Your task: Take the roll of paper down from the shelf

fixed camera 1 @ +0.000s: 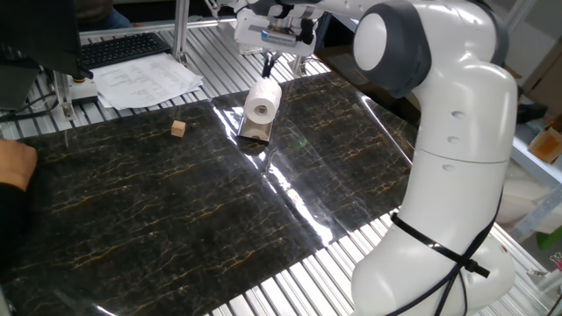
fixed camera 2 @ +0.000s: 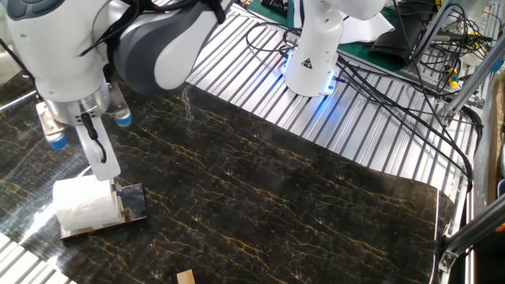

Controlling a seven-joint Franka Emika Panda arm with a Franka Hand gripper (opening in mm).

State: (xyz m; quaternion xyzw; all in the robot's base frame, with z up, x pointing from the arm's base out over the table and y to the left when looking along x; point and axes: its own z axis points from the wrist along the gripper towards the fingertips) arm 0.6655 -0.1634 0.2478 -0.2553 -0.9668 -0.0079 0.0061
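The white roll of paper lies on its side on the small shiny metal shelf at the far edge of the dark marbled table. In the other fixed view the roll rests on the dark, shiny base, against the pale upright post. My gripper hangs just above and behind the roll, apart from it. In the other fixed view only the gripper's white housing shows, its tip just over the roll's upper right edge, so the gap between the fingers is hidden.
A tiny wooden cube sits left of the shelf and also shows in the other fixed view. Printed sheets and a keyboard lie beyond the table. A person's arm is at the left edge. Cables run at the back.
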